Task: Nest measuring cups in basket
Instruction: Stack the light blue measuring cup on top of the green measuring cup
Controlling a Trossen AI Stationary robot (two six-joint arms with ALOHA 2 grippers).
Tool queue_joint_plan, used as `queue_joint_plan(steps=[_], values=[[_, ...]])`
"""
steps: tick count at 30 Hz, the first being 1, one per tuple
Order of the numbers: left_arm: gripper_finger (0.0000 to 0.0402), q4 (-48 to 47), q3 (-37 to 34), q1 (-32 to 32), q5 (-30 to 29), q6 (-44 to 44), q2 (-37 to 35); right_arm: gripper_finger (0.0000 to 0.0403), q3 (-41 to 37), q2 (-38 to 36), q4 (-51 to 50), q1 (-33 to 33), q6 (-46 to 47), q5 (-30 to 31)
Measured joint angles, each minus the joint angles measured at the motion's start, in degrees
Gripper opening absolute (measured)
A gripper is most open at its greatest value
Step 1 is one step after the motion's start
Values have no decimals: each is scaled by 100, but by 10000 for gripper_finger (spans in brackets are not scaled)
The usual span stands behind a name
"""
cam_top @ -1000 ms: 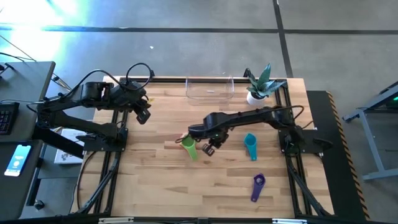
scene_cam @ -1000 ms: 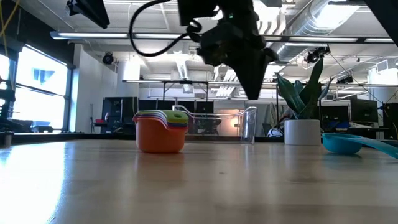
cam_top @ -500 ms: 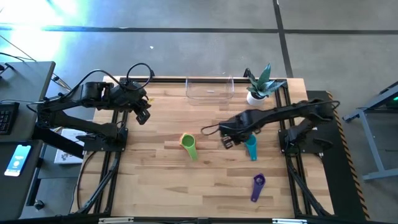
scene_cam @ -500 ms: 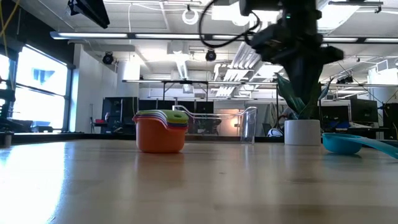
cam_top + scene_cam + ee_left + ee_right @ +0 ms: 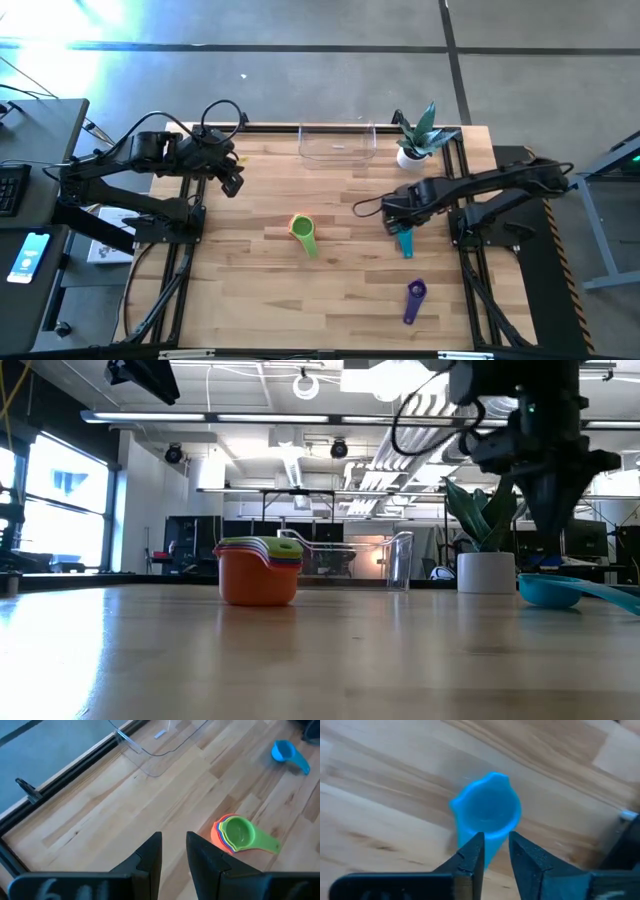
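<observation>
**Right gripper poised over the teal cup**

Here your right gripper (image 5: 403, 222) sits right of centre in the overhead picture, directly above the teal measuring cup (image 5: 404, 238), which lies on the wooden table (image 5: 260, 290). In the right wrist picture, its two dark fingers (image 5: 472, 855) stand a narrow gap apart over the near rim of that cup; they hold nothing, and you cannot tell whether they touch it. In the table-level picture the gripper hangs at upper right, with the teal cup low at the right edge.

Your left gripper (image 5: 230, 184) waits at the upper left of the overhead picture, above the table's far left corner. Its fingers (image 5: 152, 857) are slightly parted and empty.

A nested stack of cups (image 5: 301, 229), orange at the bottom and green on top, stands just left of centre. The purple cup (image 5: 415, 293) lies alone toward the lower right. The clear basket (image 5: 337, 143) sits at the top centre edge of the table, with no cup in it. A white plant pot (image 5: 411, 156) stands just to its right.
</observation>
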Motion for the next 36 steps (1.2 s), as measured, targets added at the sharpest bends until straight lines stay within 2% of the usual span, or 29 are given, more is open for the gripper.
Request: queue_joint_plan(steps=[10,24,28,34,36], values=[[78,38,0,0,-11,-367,0,133,-738,-27,309,-46,-4,6],[78,36,0,0,-11,-534,0,135,-1438,-27,1193,-117,278,160],[78,36,0,0,-17,-535,0,112,-1459,-27,1226,-203,297,169],[78,33,-2,0,-22,-535,0,15,-1459,-27,1239,-330,297,110],[78,33,-2,0,-20,-503,0,10,-1459,-27,1244,-358,302,101]])
